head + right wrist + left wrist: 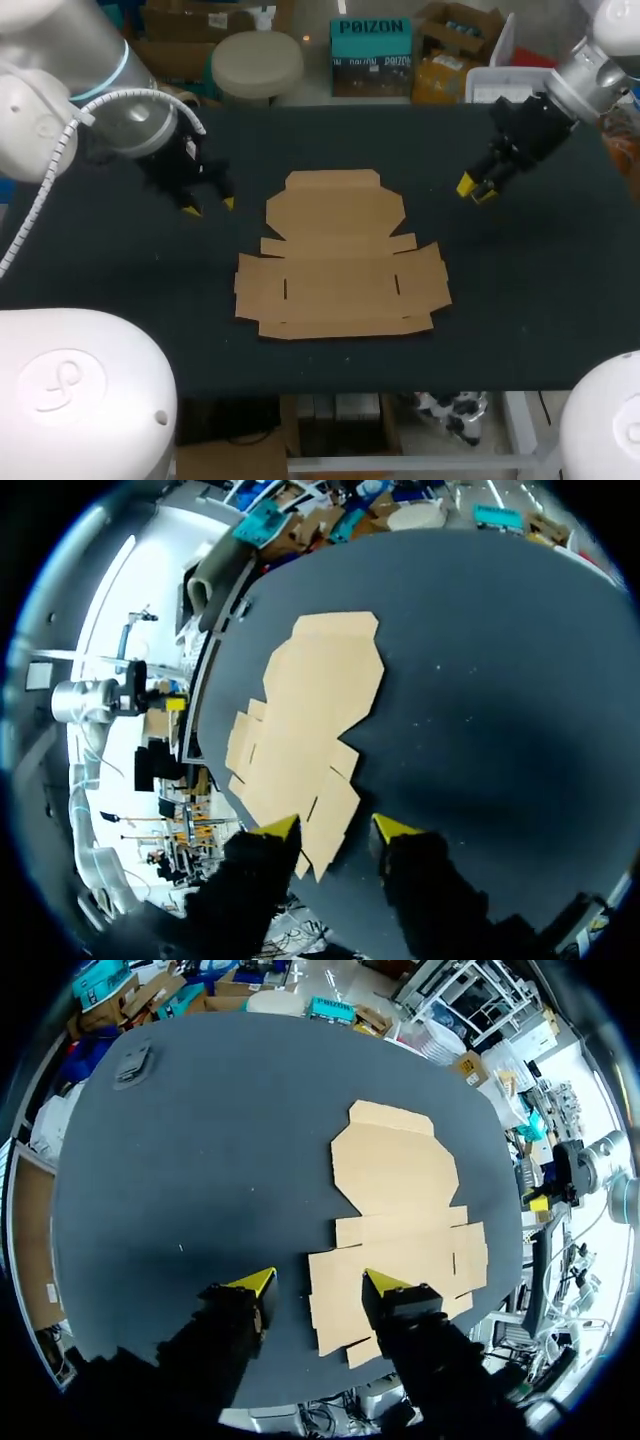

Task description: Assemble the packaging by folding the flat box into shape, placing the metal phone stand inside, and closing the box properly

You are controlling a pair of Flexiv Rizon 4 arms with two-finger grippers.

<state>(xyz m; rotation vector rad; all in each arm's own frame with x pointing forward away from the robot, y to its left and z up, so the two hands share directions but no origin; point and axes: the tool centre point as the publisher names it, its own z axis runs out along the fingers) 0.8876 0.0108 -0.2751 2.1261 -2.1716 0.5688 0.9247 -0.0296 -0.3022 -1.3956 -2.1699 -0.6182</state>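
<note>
Two claws spread and empty, left claw (207, 205) mid-left, right claw (477, 188) upper right, flat box (340, 262) at centre of table (540, 300), no corner hidden behind my right fingers (275, 830).

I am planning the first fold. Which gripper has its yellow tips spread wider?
The left gripper: in the head view its tips stand clearly apart, while those of the right gripper sit closer together.

No readable text on the table (540, 300).
</note>
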